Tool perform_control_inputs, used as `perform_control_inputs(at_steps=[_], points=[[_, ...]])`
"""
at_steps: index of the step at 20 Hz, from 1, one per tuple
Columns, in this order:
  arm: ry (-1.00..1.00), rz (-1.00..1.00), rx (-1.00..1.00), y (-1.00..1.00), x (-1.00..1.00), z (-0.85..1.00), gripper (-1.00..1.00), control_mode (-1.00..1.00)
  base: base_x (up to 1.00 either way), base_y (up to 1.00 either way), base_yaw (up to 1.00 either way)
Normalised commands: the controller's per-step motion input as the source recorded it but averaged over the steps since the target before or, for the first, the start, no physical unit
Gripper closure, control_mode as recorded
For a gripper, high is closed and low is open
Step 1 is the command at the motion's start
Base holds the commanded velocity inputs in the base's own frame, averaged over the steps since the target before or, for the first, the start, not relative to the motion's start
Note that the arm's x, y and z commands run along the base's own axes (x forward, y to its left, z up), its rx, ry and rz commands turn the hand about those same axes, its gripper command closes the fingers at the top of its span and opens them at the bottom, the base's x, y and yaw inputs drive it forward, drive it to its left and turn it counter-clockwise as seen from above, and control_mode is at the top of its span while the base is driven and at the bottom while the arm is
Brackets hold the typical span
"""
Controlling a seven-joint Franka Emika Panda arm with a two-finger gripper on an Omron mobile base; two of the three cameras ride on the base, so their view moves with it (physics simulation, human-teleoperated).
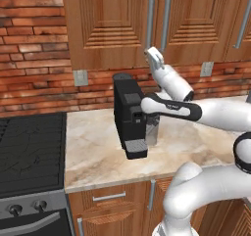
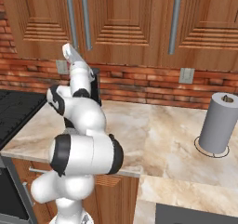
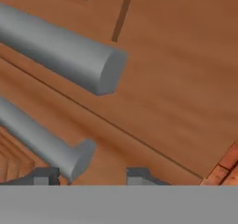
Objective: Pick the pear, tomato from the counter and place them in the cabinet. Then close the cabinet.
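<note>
The brown wall cabinet [image 1: 110, 24] has its panelled doors shut. My gripper [image 1: 155, 54] is raised to the lower ends of its two middle silver bar handles [image 1: 150, 19]. In the hand view the gripper [image 3: 93, 175] is open, and the lower handle's end [image 3: 76, 158] sits just above the gap between the fingertips [image 3: 46, 175]. The second handle [image 3: 60, 51] runs above it. From the right, the gripper [image 2: 69, 52] points up at the same handles [image 2: 70, 18]. The pear and the tomato are out of view. The beige counter [image 1: 98, 147] lies below.
A black coffee machine [image 1: 128, 117] stands on the counter under my forearm. The black stove top [image 1: 29, 152] lies to the left. A grey paper towel roll [image 2: 218, 123] stands at the right on the counter [image 2: 162, 125]. A brick wall with outlets [image 1: 80, 77] runs behind.
</note>
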Motion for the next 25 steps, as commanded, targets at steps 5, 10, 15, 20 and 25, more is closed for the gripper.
perform_control_inputs(at_steps=[5,10,15,20,25], points=[[0.22,0.21,-0.07,0.0,-0.85,0.98,-1.0,-1.0,0.0,0.0,0.0],[0.36,0.23,-0.11,0.0,-1.0,0.87,-1.0,-1.0,0.0,0.0,0.0],[0.48,0.18,-0.08,0.0,-1.0,0.53,-1.0,-1.0,0.0,0.0,0.0],[0.52,0.11,-0.04,0.0,-0.89,0.33,-1.0,-1.0,0.0,0.0,0.0],[0.19,0.01,-0.09,0.02,-0.6,0.0,-1.0,-1.0,0.0,0.0,0.0]])
